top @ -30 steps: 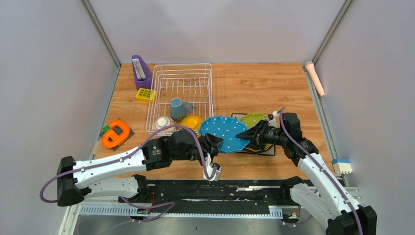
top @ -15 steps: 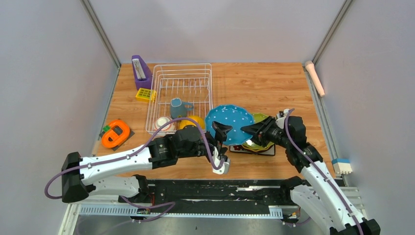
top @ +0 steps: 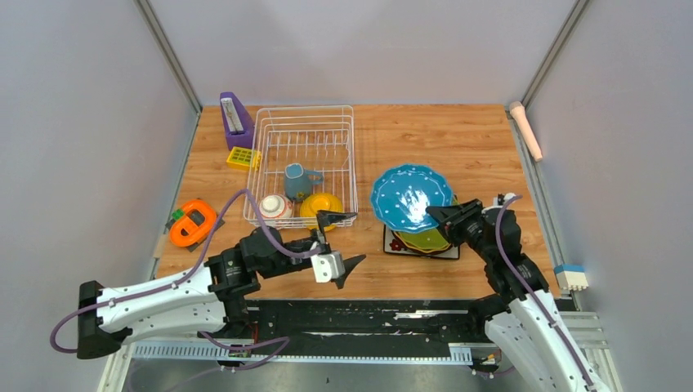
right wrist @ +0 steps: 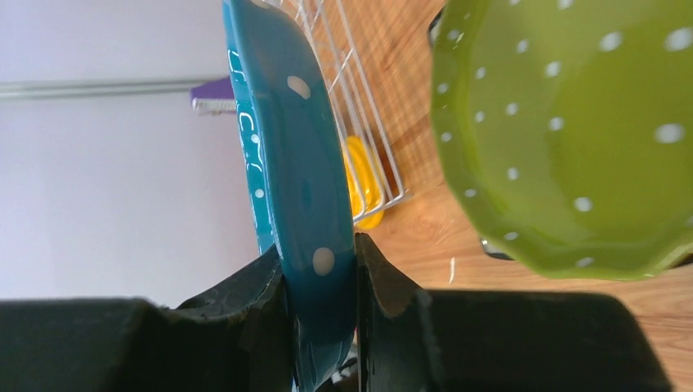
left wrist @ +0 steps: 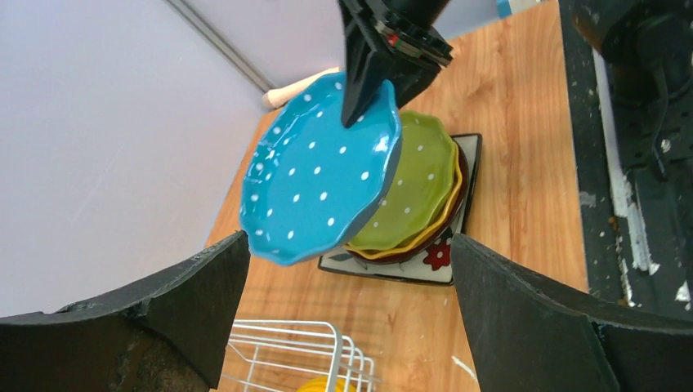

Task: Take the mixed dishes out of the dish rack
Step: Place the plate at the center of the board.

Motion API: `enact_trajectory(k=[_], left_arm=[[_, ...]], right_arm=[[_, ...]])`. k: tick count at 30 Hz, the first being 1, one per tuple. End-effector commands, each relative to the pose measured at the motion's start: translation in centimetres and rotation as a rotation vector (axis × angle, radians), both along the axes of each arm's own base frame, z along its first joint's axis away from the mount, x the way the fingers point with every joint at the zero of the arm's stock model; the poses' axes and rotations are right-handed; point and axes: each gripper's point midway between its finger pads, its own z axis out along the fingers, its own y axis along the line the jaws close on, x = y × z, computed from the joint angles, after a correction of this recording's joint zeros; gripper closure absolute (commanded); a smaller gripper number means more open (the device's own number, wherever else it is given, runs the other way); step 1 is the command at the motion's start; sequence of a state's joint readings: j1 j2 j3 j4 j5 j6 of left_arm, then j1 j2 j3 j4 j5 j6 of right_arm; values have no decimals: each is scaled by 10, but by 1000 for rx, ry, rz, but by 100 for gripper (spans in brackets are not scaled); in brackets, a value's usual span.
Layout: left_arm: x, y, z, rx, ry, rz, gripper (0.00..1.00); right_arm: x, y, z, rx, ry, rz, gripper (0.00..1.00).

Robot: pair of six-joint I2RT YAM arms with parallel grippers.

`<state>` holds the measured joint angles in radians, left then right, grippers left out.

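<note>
Blue-dotted plate (top: pixel 411 198) pinched at rim by right claw (top: pixel 433 214), above green-dotted plate (top: pixel 426 241); left claw (top: pixel 358 238) spread wide.

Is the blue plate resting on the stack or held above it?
Held, tilted: the right gripper pinches the rim of the blue plate; the right wrist view shows table between it and the green plate.

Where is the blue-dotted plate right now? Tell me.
The blue-dotted plate is right of centre in the top view, tilted, pinched at its rim by the right claw, over the green-dotted plate, right of the dish rack.
</note>
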<state>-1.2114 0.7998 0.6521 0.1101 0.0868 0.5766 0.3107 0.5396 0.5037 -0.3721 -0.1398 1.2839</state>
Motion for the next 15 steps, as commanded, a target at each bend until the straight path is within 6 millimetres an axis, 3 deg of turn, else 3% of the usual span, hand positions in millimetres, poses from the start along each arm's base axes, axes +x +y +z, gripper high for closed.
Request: enact_trajectory(k=[1,6,10,11,15], left_arm=[[-1,13,30,-180,126,60,0],[32,42,55,-359,240,304,0],[68,74,68,-569,353,583,0],[78,87,68,-608,367,678,0],[104,105,60,-665,428,918,0]], right_arm=[[9,-29,45,-12,-171,-164,100],[1,-59,29,-104,-128,-292,100],[-3,-70,15,-142,-91,-333,100],[-3,-72,12,-149,-85,-344,100],[-4,-77,4,-178,-60,-361,100]])
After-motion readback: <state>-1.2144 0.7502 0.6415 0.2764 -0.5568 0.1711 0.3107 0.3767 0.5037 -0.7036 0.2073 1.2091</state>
